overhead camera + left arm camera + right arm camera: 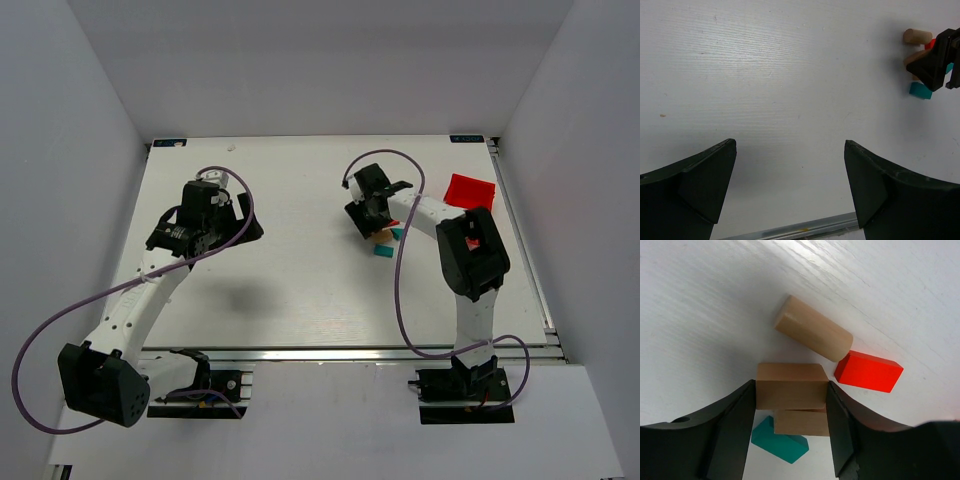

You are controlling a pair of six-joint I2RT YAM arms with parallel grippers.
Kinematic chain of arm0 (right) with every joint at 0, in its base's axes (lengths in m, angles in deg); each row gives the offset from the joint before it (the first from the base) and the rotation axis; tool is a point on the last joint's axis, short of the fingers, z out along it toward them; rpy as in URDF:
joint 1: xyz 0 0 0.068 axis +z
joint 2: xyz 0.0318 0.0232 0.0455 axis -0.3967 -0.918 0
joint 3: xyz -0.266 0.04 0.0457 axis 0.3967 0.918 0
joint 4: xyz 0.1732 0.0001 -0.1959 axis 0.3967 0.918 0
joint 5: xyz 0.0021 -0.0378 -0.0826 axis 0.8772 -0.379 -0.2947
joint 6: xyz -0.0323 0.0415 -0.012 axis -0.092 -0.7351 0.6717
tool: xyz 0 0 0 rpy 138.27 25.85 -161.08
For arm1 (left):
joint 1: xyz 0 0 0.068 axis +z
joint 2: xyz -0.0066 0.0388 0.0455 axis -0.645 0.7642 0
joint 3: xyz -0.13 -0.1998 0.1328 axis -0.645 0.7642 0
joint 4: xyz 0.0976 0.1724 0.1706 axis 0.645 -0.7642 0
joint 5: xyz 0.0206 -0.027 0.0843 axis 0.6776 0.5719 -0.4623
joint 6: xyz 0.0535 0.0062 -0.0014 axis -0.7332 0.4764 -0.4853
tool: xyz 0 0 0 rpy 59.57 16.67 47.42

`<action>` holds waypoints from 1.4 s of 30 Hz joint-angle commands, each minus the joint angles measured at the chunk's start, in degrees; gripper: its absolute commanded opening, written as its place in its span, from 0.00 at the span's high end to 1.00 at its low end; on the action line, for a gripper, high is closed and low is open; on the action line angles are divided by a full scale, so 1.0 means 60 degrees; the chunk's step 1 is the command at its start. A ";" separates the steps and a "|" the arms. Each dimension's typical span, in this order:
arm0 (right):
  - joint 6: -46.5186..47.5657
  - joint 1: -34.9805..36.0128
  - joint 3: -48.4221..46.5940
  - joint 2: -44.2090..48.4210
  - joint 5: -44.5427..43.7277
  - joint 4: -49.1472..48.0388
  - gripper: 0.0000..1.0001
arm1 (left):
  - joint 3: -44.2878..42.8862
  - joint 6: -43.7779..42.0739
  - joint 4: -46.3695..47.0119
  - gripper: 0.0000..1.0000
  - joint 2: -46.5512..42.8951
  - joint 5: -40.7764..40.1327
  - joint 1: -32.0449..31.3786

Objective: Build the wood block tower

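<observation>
Six small wooden pieces for the tower sit bunched on the table (300, 300) at our right gripper (791, 390). Its fingers (740, 415) press on both sides of a plain tan block (790, 380), pinching it. A second tan block (802, 422) shows just behind that one, deeper between the fingers, and touches it in the view; we cannot tell whether one rests on the other. A teal block (780, 442) lies tilted back there too, beside the left-hand finger and partly under the second tan block's edge. Just beyond the fingertips a tan cylinder (812, 335) lies on its side, slanted across the way ahead and close to the held block's far corner. A red block (869, 371) lies flat just outside the right-hand fingertip, its end near the cylinder. A red bin (470, 190) stands further out on that side, apart from the pieces. Our left gripper (790, 145) is spread wide over bare table, well away from the pieces, which show far ahead of it and off to one side.
</observation>
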 commanded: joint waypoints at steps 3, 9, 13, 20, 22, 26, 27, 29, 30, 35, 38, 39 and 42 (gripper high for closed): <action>0.1534 0.0576 -0.0007 0.1289 0.0857 -0.0271 0.66 | 0.0019 0.0028 0.0048 0.02 -0.0232 -0.0025 0.0028; 0.3878 0.1528 0.0404 0.1570 0.2204 -0.0243 0.68 | 0.0209 0.0087 -0.0142 0.02 -0.0452 -0.0186 0.0028; 0.4890 0.1997 0.0142 0.0999 0.2718 0.0109 0.69 | 0.0311 0.0101 -0.0303 0.02 -0.0642 -0.0260 0.0028; 0.6428 0.2656 -0.0767 0.0003 0.2938 0.0886 0.66 | 0.0560 0.0189 -0.0509 0.02 -0.0950 -0.0260 0.0028; 0.6736 0.2745 -0.0870 -0.0159 0.2938 0.1047 0.64 | 0.0678 0.0218 -0.0479 0.02 -0.1024 -0.0260 0.0043; 0.6913 0.2862 -0.0929 -0.0305 0.2894 0.1135 0.50 | 0.0751 0.0204 -0.0421 0.02 -0.0995 -0.0231 0.0028; 0.6899 0.2862 -0.0958 -0.0349 0.2880 0.1150 0.45 | 0.0766 0.0218 -0.0406 0.02 -0.0951 -0.0245 0.0028; 0.6767 0.2848 -0.0943 -0.0335 0.2894 0.1048 0.33 | 0.0751 0.0218 -0.0362 0.02 -0.0907 -0.0260 0.0028; 0.6723 0.2847 -0.0958 -0.0262 0.2938 0.1033 0.29 | 0.0766 0.0218 -0.0333 0.02 -0.0907 -0.0245 0.0028; 0.5906 0.2775 -0.0914 0.0556 0.2925 0.0377 0.11 | 0.0649 0.0204 -0.0318 0.02 -0.0877 -0.0201 0.0028; 0.4301 0.2687 -0.0695 0.1258 0.2369 -0.0458 0.11 | 0.0576 0.0233 -0.0231 0.02 -0.0892 -0.0143 0.0028; 0.3668 0.2628 -0.0578 0.1450 0.2149 -0.0665 0.11 | 0.0575 0.0291 -0.0201 0.02 -0.0877 -0.0099 0.0028; 0.0834 0.2365 -0.0081 0.2125 0.0672 -0.0770 0.11 | 0.0532 0.0394 -0.0084 0.02 -0.0790 0.0062 0.0028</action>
